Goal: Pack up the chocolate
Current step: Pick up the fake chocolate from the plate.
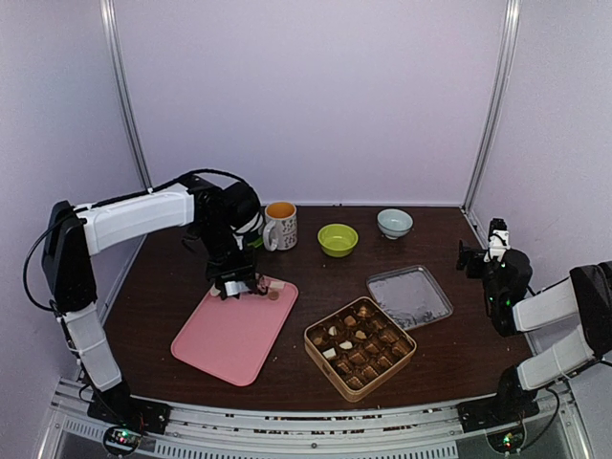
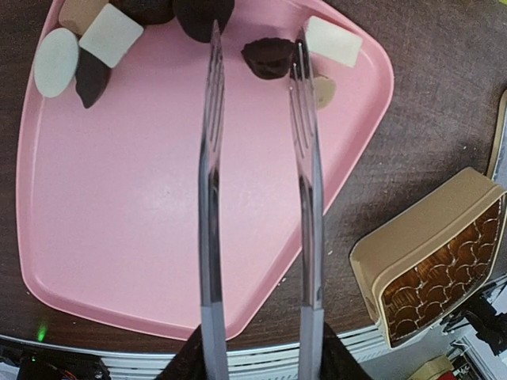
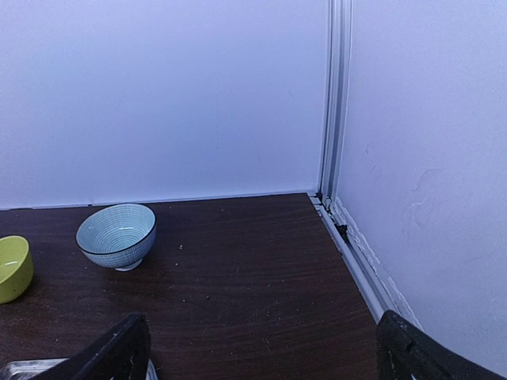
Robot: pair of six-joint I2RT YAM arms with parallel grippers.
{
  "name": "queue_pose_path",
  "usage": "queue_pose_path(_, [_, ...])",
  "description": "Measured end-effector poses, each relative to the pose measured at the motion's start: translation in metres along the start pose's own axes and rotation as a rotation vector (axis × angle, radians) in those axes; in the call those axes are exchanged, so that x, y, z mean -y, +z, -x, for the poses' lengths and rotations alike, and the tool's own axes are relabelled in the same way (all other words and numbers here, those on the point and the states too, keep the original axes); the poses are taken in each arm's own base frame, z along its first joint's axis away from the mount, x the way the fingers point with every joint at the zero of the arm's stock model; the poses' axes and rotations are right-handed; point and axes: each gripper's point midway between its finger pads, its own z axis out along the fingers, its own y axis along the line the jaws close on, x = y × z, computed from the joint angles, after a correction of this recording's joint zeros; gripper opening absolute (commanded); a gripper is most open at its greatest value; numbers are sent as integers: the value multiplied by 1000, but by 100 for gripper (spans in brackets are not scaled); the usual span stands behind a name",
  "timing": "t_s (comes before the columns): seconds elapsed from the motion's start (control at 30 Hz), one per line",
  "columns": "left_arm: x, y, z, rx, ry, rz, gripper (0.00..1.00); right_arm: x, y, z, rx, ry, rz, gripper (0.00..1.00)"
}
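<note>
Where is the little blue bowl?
In the top view the blue bowl sits at the back right of the table, just right of the green bowl.

No words, numbers or signs to read in any view. Some dark marks on the side of the mug (image 1: 280, 227) near the far edge of the tabletop (image 1: 449, 354), too small to make out.
</note>
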Motion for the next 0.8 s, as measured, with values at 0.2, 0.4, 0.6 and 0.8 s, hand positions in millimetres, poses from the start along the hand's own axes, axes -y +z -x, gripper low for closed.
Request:
queue_pose_path(0.2, [-7,-2,2,-5,2,17,42,0,0,0,0,0,0,100])
queue_pose_path(0.4, [1,-3,8,5,24,-9,42,0,0,0,0,0,0,100])
queue_pose_path(0.6, [3,7,13,-14,26,2,43,0,0,0,0,0,0,100])
queue_pose_path(0.8, [0,8,14,-26,17,16,43,0,0,0,0,0,0,100])
